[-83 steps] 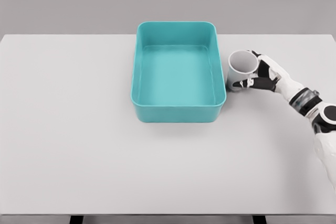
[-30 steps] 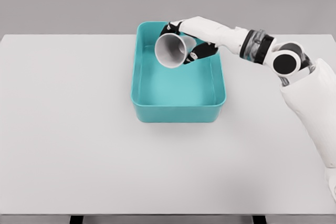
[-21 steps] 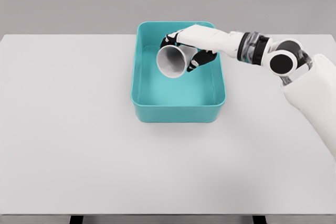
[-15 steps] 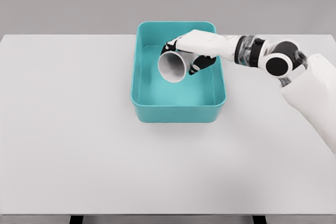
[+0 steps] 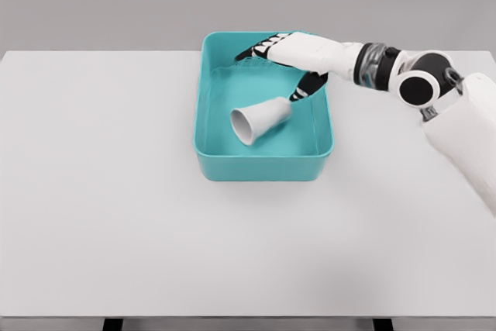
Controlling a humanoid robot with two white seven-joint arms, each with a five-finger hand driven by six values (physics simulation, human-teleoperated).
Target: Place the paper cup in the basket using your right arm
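Since the white paper cup (image 5: 260, 120) lies tipped inside the teal plastic basket (image 5: 263, 167), right hand (image 5: 287, 60) spread above it, it's probably light, crushable; grip gently round the wall.

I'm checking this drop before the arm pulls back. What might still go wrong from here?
1. The paper cup lies on its side inside the basket, so it may roll across the floor, though the walls should contain it.
2. The right hand hangs open above the basket's far end with a fingertip close to the cup's base; a low retreat may nudge the cup or clip the rim.
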